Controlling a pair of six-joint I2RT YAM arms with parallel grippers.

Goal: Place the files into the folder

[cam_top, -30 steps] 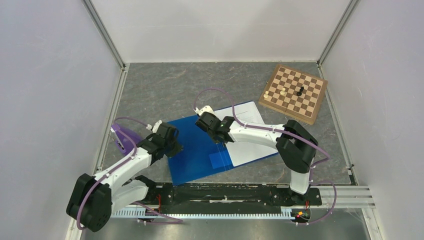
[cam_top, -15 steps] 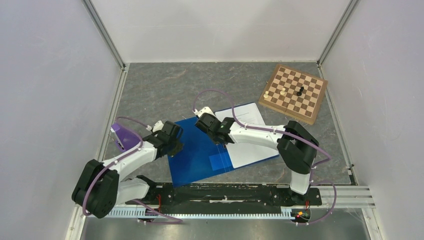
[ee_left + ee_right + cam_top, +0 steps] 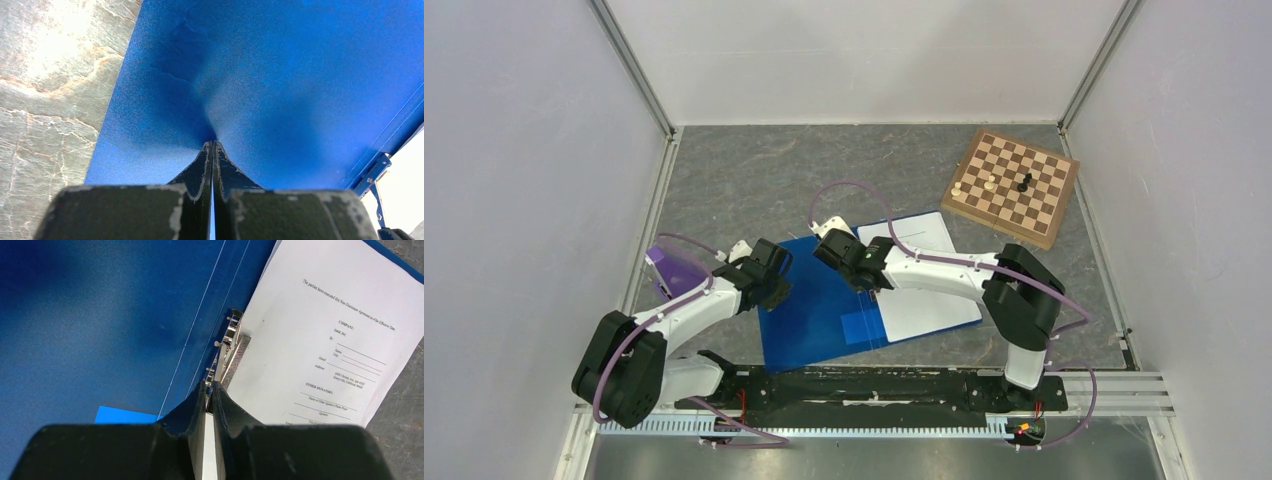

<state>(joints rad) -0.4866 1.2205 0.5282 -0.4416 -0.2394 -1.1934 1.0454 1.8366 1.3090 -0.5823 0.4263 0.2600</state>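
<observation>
One blue folder [image 3: 824, 320] lies open by the tabletop's [image 3: 754, 180] near edge, one printed sheet [image 3: 929, 310] on its right half. The left gripper [image 3: 211, 142] presses on the cover, fully closed. The right gripper [image 3: 210, 383] is nearly closed at the sheet's edge; I can't tell whether it has hold. One chessboard [image 3: 1034, 215] sits in the far right corner.

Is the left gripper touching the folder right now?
Touching. The left wrist view shows the left gripper with shut jaws on the folder, whose blue cover lies flat under the tips.

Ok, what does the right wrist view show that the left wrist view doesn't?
Only right wrist: the printed sheet, the metal clip with the right gripper nearly shut by it, a lighter blue patch. Only left wrist: the left gripper pressing on the flat folder cover. Both: the blue folder and grey table.
</observation>
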